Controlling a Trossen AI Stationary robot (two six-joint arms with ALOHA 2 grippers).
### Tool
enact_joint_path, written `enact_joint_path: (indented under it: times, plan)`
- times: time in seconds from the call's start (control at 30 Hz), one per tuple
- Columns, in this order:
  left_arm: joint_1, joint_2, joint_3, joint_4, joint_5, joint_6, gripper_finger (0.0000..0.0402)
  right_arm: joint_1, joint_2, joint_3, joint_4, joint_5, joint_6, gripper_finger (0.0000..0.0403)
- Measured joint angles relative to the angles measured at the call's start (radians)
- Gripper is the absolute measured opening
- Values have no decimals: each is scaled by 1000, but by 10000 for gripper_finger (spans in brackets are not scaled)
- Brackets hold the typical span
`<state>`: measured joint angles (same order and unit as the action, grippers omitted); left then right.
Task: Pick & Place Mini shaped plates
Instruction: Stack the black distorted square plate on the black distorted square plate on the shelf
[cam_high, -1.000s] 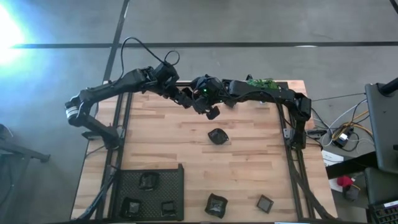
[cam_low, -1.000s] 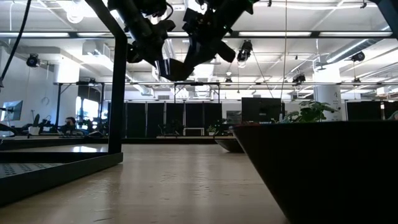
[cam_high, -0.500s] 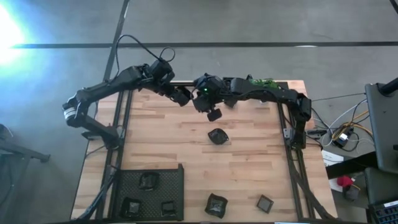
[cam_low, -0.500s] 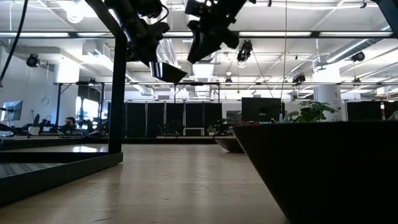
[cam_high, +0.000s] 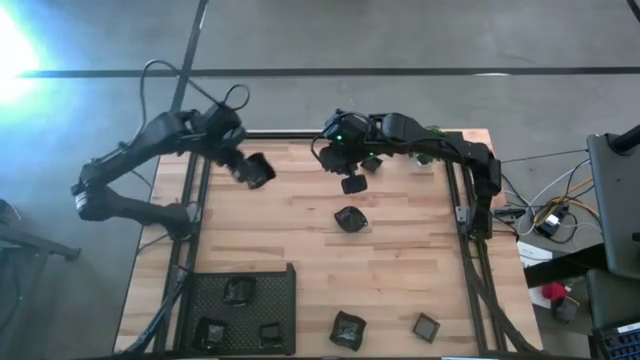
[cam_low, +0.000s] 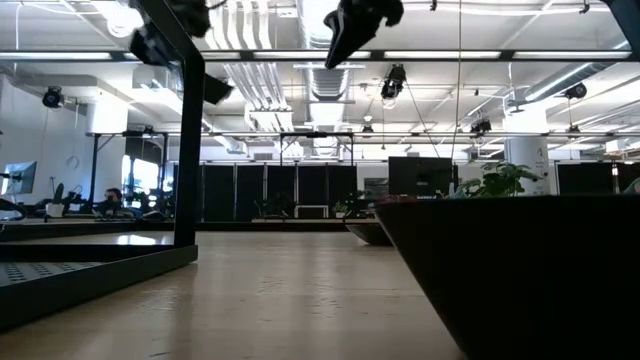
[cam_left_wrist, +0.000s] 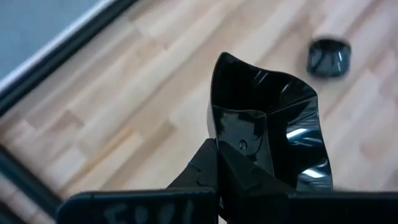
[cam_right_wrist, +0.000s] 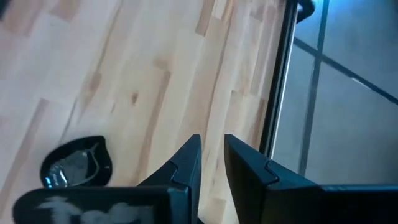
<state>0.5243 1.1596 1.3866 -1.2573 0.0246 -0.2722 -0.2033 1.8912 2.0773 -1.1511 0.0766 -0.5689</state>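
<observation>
My left gripper (cam_high: 247, 168) is over the table's far left part, shut on a black wavy-edged mini plate (cam_high: 259, 171), which shows right of the middle in the left wrist view (cam_left_wrist: 267, 143). My right gripper (cam_high: 352, 183) hangs above the far centre, slightly open and holding nothing (cam_right_wrist: 212, 155). A dark plate (cam_high: 349, 219) lies flat on the wood just near of it. Two more plates (cam_high: 347, 330) (cam_high: 427, 327) lie at the near edge. The black mesh tray (cam_high: 285, 290) at the near left holds three plates. My left gripper pinches the wavy-edged plate by its side wall (cam_left_wrist: 219, 140), one finger on the inside and one on the outside. The plate is lifted clear of the table and sits tilted, its hollow facing the wrist camera.
A green leafy plant (cam_high: 420, 132) stands at the far right corner behind my right arm. Black frame posts run along the left (cam_high: 190, 230) and right (cam_high: 465, 230) table sides. Bare wood lies between the tray and the centre plate. One plate looms close in the low view (cam_low: 520, 280).
My left gripper has swung with the wavy-edged plate toward the table's left edge, away from my right gripper, which it stood close beside one second ago. My right gripper has stayed over the far centre and risen a little.
</observation>
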Motion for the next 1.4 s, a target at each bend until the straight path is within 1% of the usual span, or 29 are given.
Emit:
enact_joint_path:
  times: [0.13,0.37,0.47,0.6,0.7,0.93,1.07,1.17,1.23,1.3,1.4]
  plan:
    - [-72,-74,-1,-87,0,0,0,19,0,42,-6,-3,18,54]
    - [-245,-155,-4,-129,0,-50,0,48,0,107,-15,-22,91,35]
    - [-348,-163,-25,-130,0,-58,0,66,0,132,-19,-32,137,27]
    - [-513,-157,-77,-127,1,-93,0,96,0,156,-24,-33,165,17]
    - [-649,-157,-117,-107,1,-199,0,116,0,165,-25,-33,175,11]
    - [-999,-147,-244,91,-3,-528,0,160,0,178,-24,-33,174,8]
    - [-1173,-124,-304,208,-75,-691,0,171,0,178,-24,-34,167,8]
    - [-1278,-97,-334,273,-95,-772,0,171,-3,178,-24,-58,166,8]
    - [-1330,-79,-348,300,-93,-860,0,171,-8,178,-24,-95,162,8]
    - [-1379,-58,-353,318,-90,-935,0,171,-13,178,-20,-108,159,8]
    - [-1457,-24,-354,348,-90,-971,0,171,-18,178,-18,-112,163,8]
